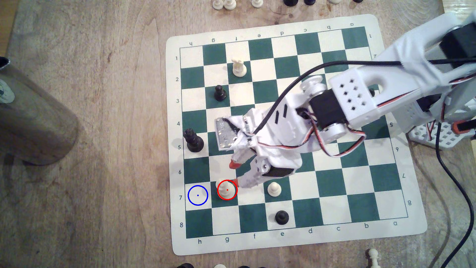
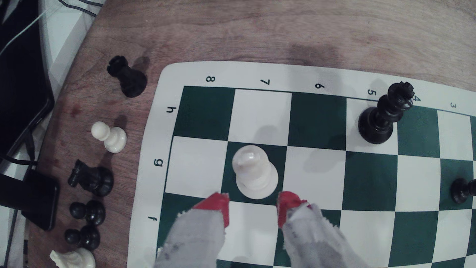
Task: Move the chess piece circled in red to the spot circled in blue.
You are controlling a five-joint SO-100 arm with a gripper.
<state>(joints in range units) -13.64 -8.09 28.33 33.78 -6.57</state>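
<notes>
The chess piece circled in red (image 1: 227, 190) is a tall cream-white piece with a round head, upright on the dark green g7 square; in the wrist view this piece (image 2: 253, 171) stands just beyond my fingertips. My gripper (image 1: 234, 174) (image 2: 253, 206) is partly open, its red-tipped fingers (image 2: 219, 206) short of the piece and not touching. The spot circled in blue (image 1: 197, 195) is the cream h7 square, one square toward the exterior view's left of the piece, bare (image 2: 260, 113).
A white pawn (image 1: 274, 189) stands two squares to the exterior view's right of the circled piece. A black king (image 1: 193, 141) (image 2: 381, 116) stands on h5, a black pawn (image 1: 281, 217) on e8. Loose captured pieces (image 2: 90, 180) lie off the board edge.
</notes>
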